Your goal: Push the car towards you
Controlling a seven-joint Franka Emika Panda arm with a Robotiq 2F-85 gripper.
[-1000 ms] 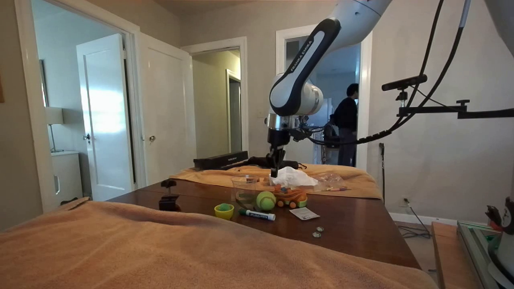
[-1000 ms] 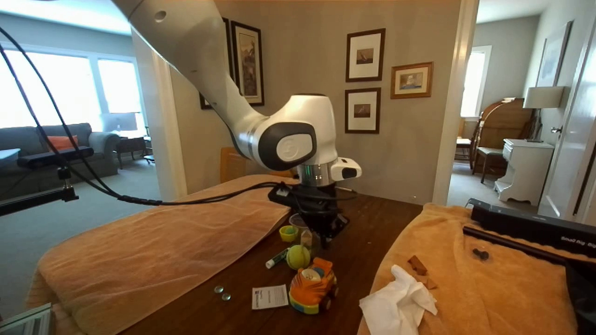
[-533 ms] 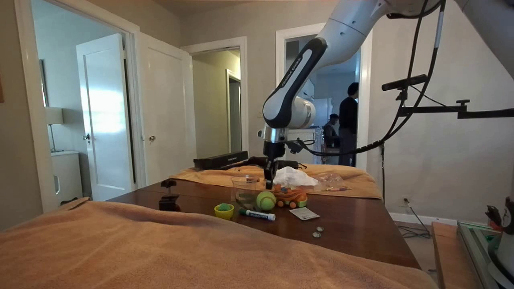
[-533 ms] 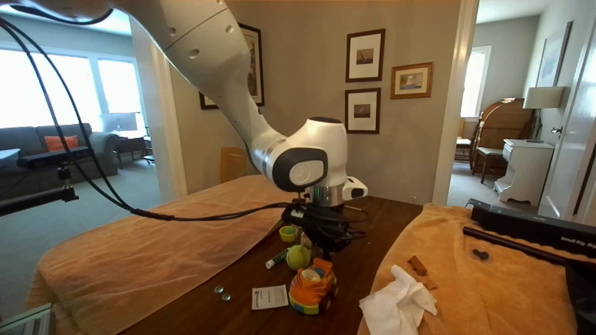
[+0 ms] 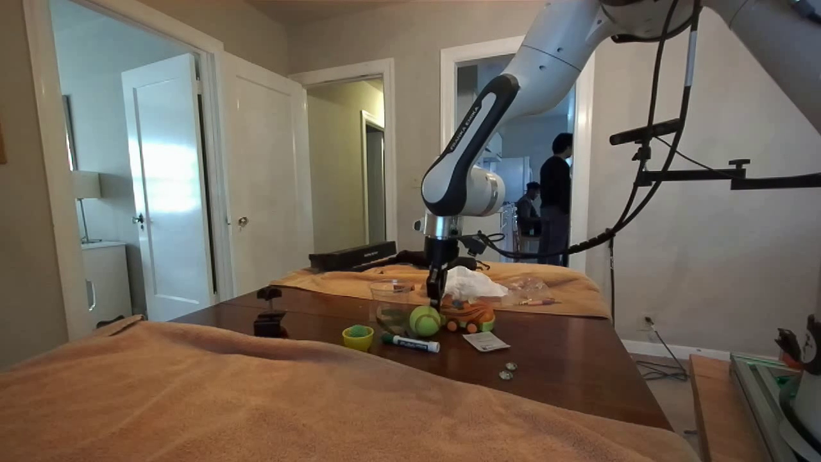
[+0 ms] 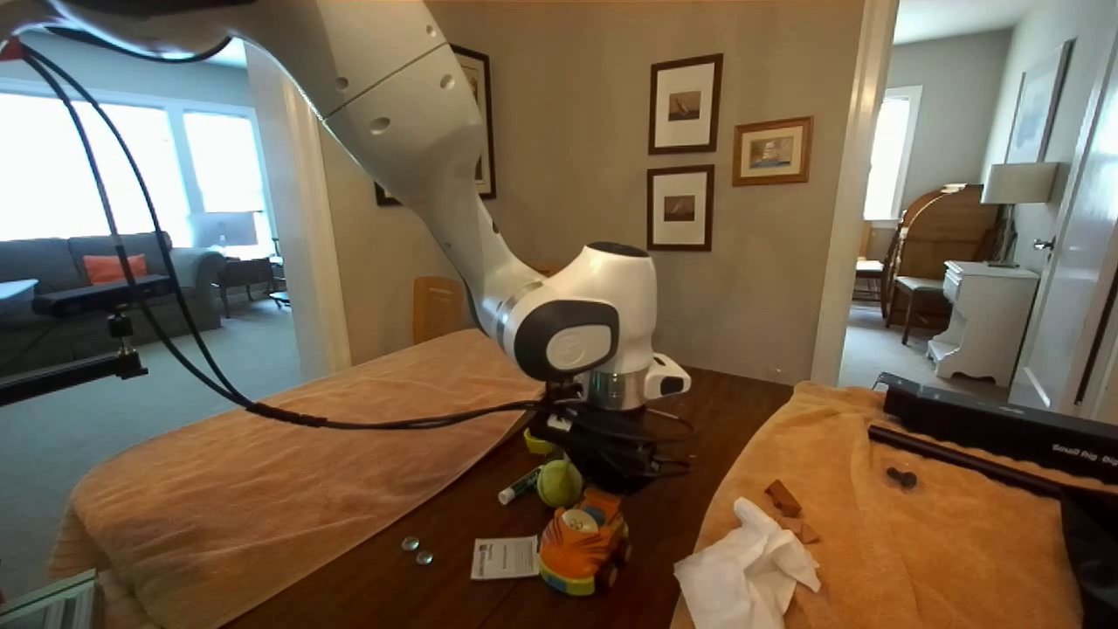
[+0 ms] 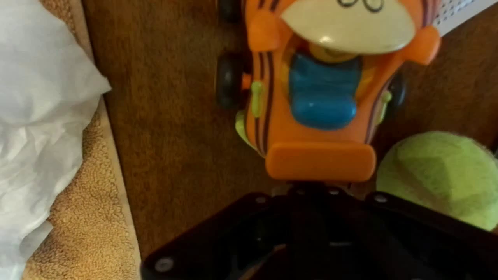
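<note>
The car (image 5: 471,314) is an orange toy with a yellow-green base, blue seat and dark wheels, upright on the brown table. It also shows in an exterior view (image 6: 581,546) and, from above, in the wrist view (image 7: 321,161). My gripper (image 7: 311,188) points down at the car's rear end. Its fingers are together with nothing seen between them, and their tips appear to touch the orange rear panel, which partly hides them. In an exterior view the gripper (image 5: 435,301) stands low between the ball and the car. In the remaining view its fingertips are hidden.
A tennis ball (image 5: 424,321) lies close beside the car's rear. A white card (image 6: 505,558) lies by its front side. A marker (image 5: 412,344), a yellow-green cup (image 5: 357,337), a clear cup (image 5: 389,301), glass beads (image 6: 417,550) and white tissue (image 6: 747,559) are around.
My gripper has come down behind the car. In the last half second the car has shifted slightly away from the ball, and the card has moved a little with it.
</note>
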